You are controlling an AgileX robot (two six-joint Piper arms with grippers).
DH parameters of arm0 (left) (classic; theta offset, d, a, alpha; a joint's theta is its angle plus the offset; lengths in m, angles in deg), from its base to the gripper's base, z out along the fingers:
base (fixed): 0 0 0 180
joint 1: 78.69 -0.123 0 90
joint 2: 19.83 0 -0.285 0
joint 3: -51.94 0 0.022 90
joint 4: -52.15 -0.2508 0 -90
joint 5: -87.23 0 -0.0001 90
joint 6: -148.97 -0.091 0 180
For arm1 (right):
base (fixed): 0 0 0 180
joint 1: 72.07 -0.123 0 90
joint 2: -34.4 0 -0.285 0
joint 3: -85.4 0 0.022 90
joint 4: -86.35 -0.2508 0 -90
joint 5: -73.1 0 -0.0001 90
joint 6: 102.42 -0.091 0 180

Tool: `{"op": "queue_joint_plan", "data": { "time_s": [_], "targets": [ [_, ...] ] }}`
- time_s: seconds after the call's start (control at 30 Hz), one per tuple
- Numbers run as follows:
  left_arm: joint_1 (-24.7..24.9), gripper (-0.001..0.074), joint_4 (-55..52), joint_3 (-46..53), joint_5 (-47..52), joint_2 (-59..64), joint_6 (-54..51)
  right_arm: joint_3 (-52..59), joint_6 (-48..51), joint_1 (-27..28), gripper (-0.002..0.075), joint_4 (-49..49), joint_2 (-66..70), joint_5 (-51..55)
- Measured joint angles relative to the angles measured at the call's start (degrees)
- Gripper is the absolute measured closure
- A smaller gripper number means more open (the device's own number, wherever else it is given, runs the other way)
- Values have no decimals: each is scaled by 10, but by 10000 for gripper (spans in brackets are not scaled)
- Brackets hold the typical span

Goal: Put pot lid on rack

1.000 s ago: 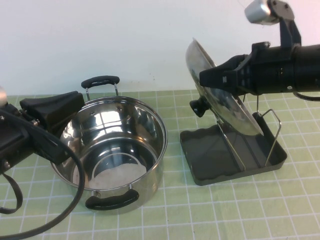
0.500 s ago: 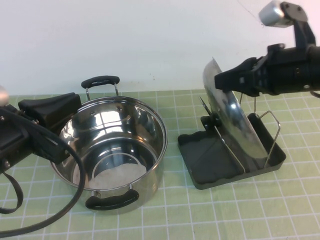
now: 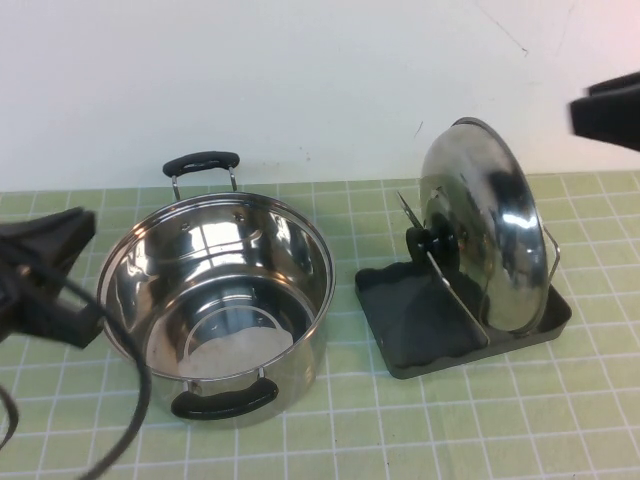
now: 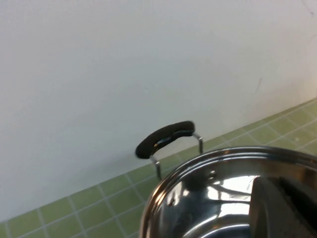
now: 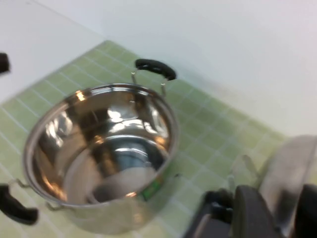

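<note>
The pot lid (image 3: 490, 230) stands on edge in the rack (image 3: 420, 335), leaning against the silver wire loops, with its black knob (image 3: 432, 243) facing the pot. My right gripper (image 3: 605, 118) is at the upper right edge of the high view, up and away from the lid, open and empty. In the right wrist view the lid (image 5: 292, 168) shows beyond my right gripper (image 5: 282, 213). My left gripper (image 3: 50, 255) is at the left edge, beside the pot, and shows low in the left wrist view (image 4: 285, 208).
The deep steel pot (image 3: 220, 290) with two black handles stands open on the green checked mat, left of the rack; it also shows in the left wrist view (image 4: 218, 178) and the right wrist view (image 5: 99, 148). A white wall runs behind.
My right gripper let go of the lid and drew back up to the right. The lid now rests upright in the rack. My left gripper moved back to the left.
</note>
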Motion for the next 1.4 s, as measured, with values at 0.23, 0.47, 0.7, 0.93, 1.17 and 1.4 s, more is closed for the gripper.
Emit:
{"op": "queue_joint_plan", "data": {
  "time_s": [0.23,0.47,0.7,0.93,1.17,1.4],
  "targets": [
    [0,735,9,87,117,-151,10,163,30,0,602,27,-223,-121],
    [0,736,43,145,245,-283,44,309,103,0,718,-34,-376,-196],
    [0,736,47,174,240,-319,57,341,115,0,727,-62,-411,-188],
    [0,736,13,174,224,-319,57,342,116,0,727,-63,-411,-138],
    [0,736,-26,174,222,-319,58,342,118,0,727,-63,-411,-132],
    [0,736,-88,174,218,-319,58,404,114,4,727,30,-428,-312]
  ]
}}
